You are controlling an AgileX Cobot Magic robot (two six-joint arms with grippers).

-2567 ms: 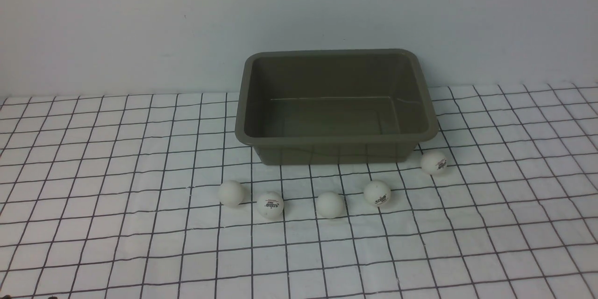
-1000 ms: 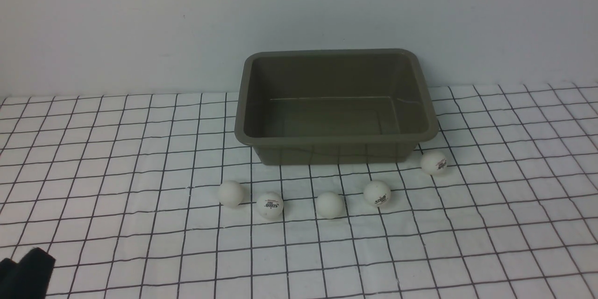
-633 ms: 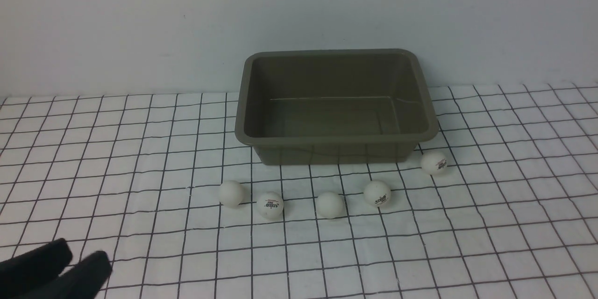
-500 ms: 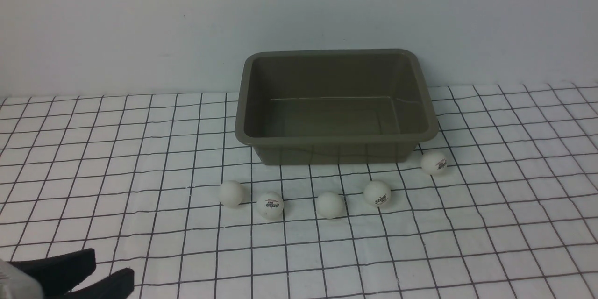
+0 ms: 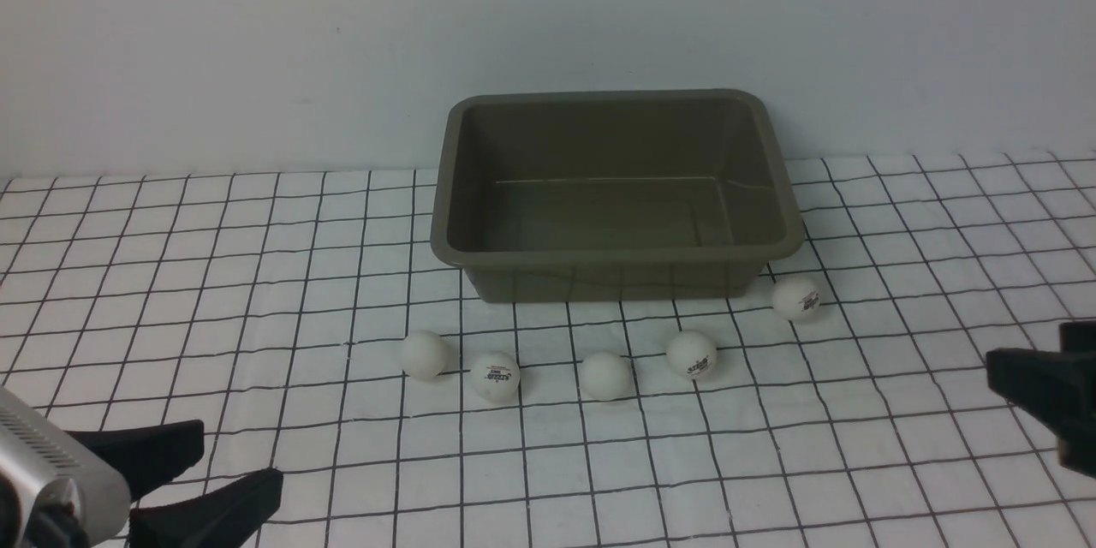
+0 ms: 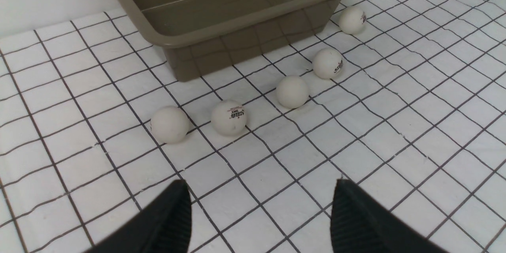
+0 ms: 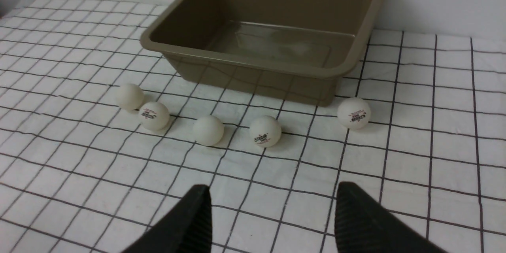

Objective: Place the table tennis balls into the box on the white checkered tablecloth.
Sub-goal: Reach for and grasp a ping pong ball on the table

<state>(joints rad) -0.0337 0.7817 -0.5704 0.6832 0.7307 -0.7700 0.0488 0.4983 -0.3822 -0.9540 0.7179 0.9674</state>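
Several white table tennis balls lie in a loose row on the white checkered tablecloth [image 5: 257, 274], just in front of the olive-brown box [image 5: 616, 257]: the leftmost ball [image 5: 424, 354], two middle ones [image 5: 495, 376] [image 5: 605, 375], another [image 5: 692, 354] and the rightmost ball [image 5: 795, 298] by the box's near right corner. The box holds nothing. My left gripper [image 5: 240, 462] hovers open at the near left, well short of the balls. At the right edge my right gripper [image 7: 272, 187] also stands open, nothing between its fingers.
A plain pale wall rises directly behind the box. The cloth is slightly wrinkled and spreads wide to both sides of the box and the row of balls.
My left gripper came in from the lower left corner and spread its fingers. My right gripper entered at the right edge. Balls and box have not moved.
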